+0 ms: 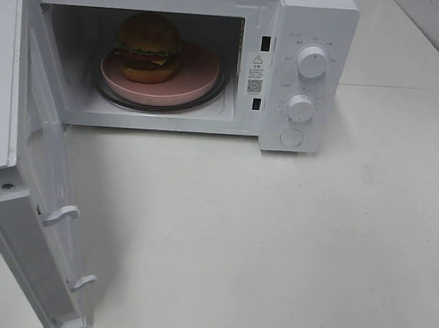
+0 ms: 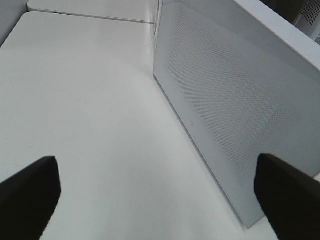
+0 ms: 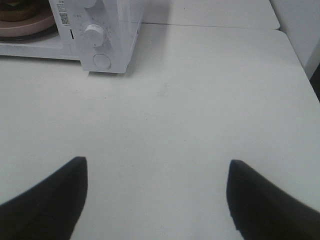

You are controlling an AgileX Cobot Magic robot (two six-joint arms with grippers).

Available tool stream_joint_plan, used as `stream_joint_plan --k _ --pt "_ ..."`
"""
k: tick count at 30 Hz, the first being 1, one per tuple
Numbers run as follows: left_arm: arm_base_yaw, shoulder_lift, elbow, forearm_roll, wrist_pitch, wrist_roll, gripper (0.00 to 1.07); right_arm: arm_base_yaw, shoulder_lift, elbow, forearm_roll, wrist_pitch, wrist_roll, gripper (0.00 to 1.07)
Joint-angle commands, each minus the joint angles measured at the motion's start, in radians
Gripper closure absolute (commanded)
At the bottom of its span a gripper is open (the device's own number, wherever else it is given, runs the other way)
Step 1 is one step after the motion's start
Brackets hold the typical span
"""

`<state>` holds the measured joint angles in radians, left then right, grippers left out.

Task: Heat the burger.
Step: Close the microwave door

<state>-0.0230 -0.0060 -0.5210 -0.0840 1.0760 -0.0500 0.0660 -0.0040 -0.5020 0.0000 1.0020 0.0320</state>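
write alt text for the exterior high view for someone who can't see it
A burger sits on a round pink plate inside a white microwave whose door hangs wide open at the left. The microwave stands on a white table, with two dials and a round button on its right panel.

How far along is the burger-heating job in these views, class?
Done: the burger sits on the pink plate inside the microwave. In hand: nothing; the left tool and right tool are both open and empty. Left: shut the open door, then set the knobs.
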Motion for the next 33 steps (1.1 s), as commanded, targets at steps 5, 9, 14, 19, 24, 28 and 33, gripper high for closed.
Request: stream_joint_plan --k 5,9,14,19,24,28,33 --pt "0.000 0.007 0.003 0.002 -0.009 0.002 0.09 -0.007 -0.027 0.003 0.000 -0.009 0.004 0.31" --pt "0.000 0.027 0.000 -0.002 -0.012 0.001 0.09 -0.007 -0.027 0.003 0.000 -0.009 0.004 0.31" --pt "0.000 0.061 -0.039 -0.004 -0.054 -0.007 0.12 -0.007 -0.027 0.003 0.000 -0.009 0.004 0.31" --pt "0.000 0.141 -0.044 -0.005 -0.111 -0.007 0.25 -0.007 -0.027 0.003 0.000 -0.009 0.004 0.31" --pt "0.000 0.239 -0.044 -0.003 -0.186 -0.006 0.47 -0.007 -0.027 0.003 0.000 -0.009 0.004 0.31" --pt "0.000 0.297 -0.043 -0.003 -0.218 -0.006 0.63 -0.007 -0.027 0.003 0.000 -0.009 0.004 0.31" --pt "0.000 0.402 -0.043 -0.003 -0.293 -0.006 0.88 -0.007 -0.027 0.003 0.000 -0.009 0.004 0.31"
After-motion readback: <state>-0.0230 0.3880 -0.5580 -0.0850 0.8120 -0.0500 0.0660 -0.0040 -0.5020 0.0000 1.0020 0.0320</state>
